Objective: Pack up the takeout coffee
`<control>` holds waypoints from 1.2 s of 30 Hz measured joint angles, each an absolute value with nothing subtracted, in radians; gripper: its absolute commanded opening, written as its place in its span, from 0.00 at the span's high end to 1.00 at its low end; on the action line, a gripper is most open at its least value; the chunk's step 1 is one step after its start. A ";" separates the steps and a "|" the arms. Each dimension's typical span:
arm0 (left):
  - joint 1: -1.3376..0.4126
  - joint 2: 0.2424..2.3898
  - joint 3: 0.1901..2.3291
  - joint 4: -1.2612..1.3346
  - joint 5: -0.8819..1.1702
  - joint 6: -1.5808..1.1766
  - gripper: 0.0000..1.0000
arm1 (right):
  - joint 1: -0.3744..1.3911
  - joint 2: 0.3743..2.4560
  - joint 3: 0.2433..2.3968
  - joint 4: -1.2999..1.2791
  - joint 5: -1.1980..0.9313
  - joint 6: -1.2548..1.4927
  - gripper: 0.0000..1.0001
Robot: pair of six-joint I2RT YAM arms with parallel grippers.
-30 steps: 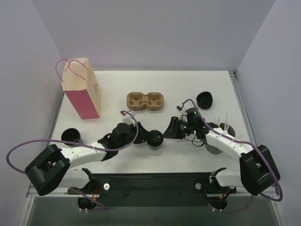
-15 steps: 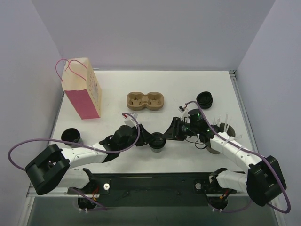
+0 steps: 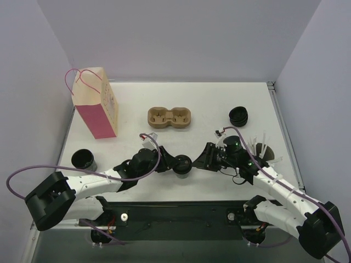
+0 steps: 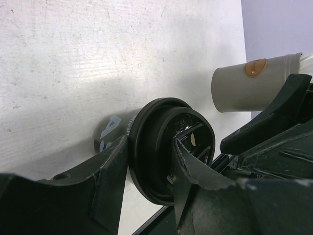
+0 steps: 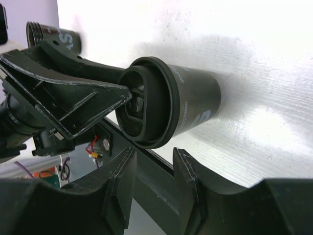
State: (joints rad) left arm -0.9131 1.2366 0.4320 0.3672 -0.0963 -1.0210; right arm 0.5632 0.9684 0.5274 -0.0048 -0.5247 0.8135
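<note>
White tabletop w/ lavender walls: L gripper is clenched on the lid rim of a lidded black coffee cup, one finger each side, cup lid-up at table centre near the front edge. R gripper is released, jaws apart w/ nothing between, tips just beside the same cup on its opp. side. Outward: brown 2-well pulp tray lies beyond the cup, unlidded black cup stands well apart at L edge, pink paper bag rear L, stack of black lids rear R, grey cylinder near R arm.
</note>
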 measured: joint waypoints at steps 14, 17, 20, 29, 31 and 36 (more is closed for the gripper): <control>-0.929 1.227 0.433 0.347 -0.131 -1.044 0.56 | 0.617 0.987 0.462 0.073 -0.482 0.922 0.66; -0.934 1.228 0.434 0.347 -0.137 -1.045 0.56 | 0.635 1.007 0.460 0.104 -0.482 0.943 0.66; -0.938 1.228 0.434 0.345 -0.149 -1.046 0.56 | 0.647 1.023 0.459 0.129 -0.479 0.958 0.67; -0.950 1.230 0.436 0.340 -0.187 -1.067 0.56 | 0.661 1.028 0.443 0.176 -0.464 0.988 0.72; -0.953 1.227 0.436 0.334 -0.198 -1.072 0.56 | 0.662 1.028 0.438 0.187 -0.459 0.990 0.73; -0.962 1.215 0.435 0.315 -0.223 -1.092 0.56 | 0.667 1.026 0.417 0.199 -0.443 0.980 0.75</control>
State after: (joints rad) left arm -0.9615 1.2148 0.4355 0.3149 -0.2226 -1.0924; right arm 0.6674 1.0260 0.4171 0.1986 -0.4435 0.9798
